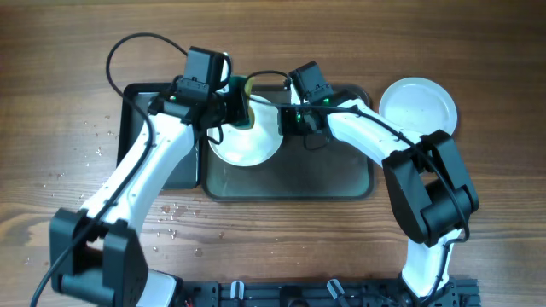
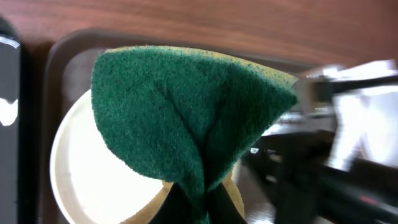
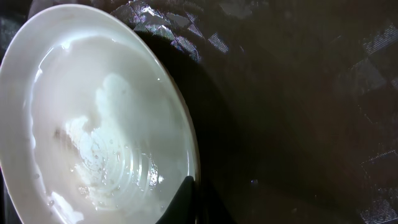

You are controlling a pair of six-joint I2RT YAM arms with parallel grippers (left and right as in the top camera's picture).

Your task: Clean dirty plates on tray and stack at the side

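One white plate [image 1: 247, 141] stands tilted over the left part of the dark grey-green tray [image 1: 290, 181]. My right gripper [image 1: 286, 119] is shut on its right rim. In the right wrist view the plate [image 3: 93, 124] is wet, with a faint smear near its centre, and the right gripper [image 3: 189, 199] pinches its edge over the tray [image 3: 298, 124]. My left gripper [image 1: 232, 95] is shut on a green and yellow sponge [image 1: 242, 89], held at the plate's far edge. In the left wrist view the folded sponge [image 2: 186, 112] hides most of the plate [image 2: 93, 180]; the left gripper [image 2: 202, 208] grips its lower end.
A second white plate [image 1: 418, 107] lies on the wooden table right of the tray. A narrower black tray [image 1: 141, 111] lies left of the big tray, partly under my left arm. Water drops [image 1: 171, 213] dot the table at the left front.
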